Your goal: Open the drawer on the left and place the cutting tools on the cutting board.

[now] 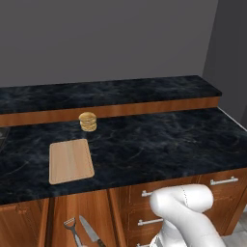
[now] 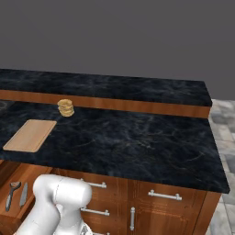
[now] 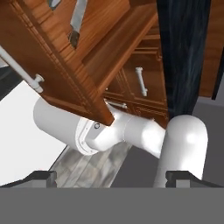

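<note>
A: Where do the cutting tools lie, and which way do they run?

B: Both lie inside the drawer point(image 1: 91, 217), which stands pulled out below the counter's point(image 1: 159, 144) front edge, toward its left end. In the left base view the peeler point(image 1: 72, 229) has its forked metal head toward the counter and its dark handle running out toward the drawer front. The knife point(image 1: 89, 231) lies just beside it on the right, blade tip toward the counter, dark handle toward the front. Their long axes run roughly front to back, slightly splayed, the two close but apart.

A: And the cutting board?

B: The cutting board point(image 1: 71, 161) lies flat on the counter above the drawer, long axis front to back, one short edge near the counter's front edge. A small stacked round item point(image 1: 88, 121) stands behind it, near the raised back ledge point(image 1: 120, 91).

A: How much room is there?

B: The counter to the right of the board is bare dark stone across to its right edge. Narrower drawers point(image 2: 98, 202) with silver handles sit to the right of the open one.

A: The arm's pose?

B: It is folded low in front of the cabinets, its white elbow point(image 2: 62, 195) just under the counter's edge. The hand camera looks down into the open drawer and at its bar handle point(image 3: 19, 68). The gripper point(image 3: 111, 178) shows two dark fingertips point(image 3: 41, 177) set wide apart, spread and holding nothing.
</note>
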